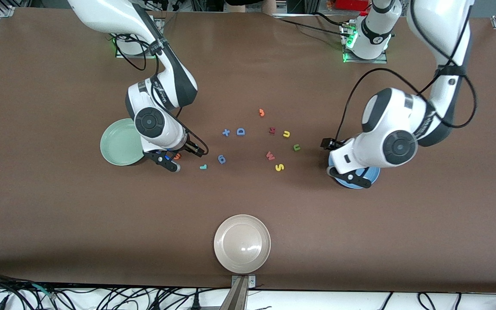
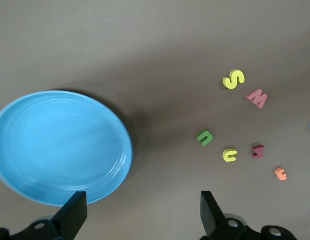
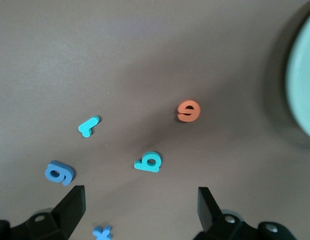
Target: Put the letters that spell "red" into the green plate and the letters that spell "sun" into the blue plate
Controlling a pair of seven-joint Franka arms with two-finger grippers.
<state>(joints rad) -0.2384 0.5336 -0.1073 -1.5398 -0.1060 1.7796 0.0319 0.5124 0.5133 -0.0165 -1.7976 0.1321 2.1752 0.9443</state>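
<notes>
The green plate (image 1: 119, 144) (image 3: 302, 75) lies toward the right arm's end. My right gripper (image 1: 181, 156) (image 3: 139, 197) hangs open and empty just beside it. Close to its fingers lie the orange "e" (image 1: 177, 156) (image 3: 188, 111) and the teal "d" (image 3: 148, 162), with the teal "r" (image 1: 203, 166) (image 3: 88, 125) a little farther off. My left gripper (image 1: 339, 161) (image 2: 143, 200) stands open at the blue plate's (image 1: 360, 177) (image 2: 59, 145) edge. Beside that plate lie the olive "n" (image 1: 296, 147) (image 2: 205, 137), yellow "u" (image 1: 286, 134) (image 2: 230, 155) and yellow "s" (image 1: 279, 167) (image 2: 234, 79).
Among the letters lie a red "W" (image 1: 270, 155), a dark red "N" (image 1: 272, 130), a blue "D" (image 1: 240, 131), a blue plus (image 1: 226, 132), a blue "6" piece (image 1: 221, 159) and an orange piece (image 1: 261, 113). A beige plate (image 1: 242, 243) sits at the table's near edge.
</notes>
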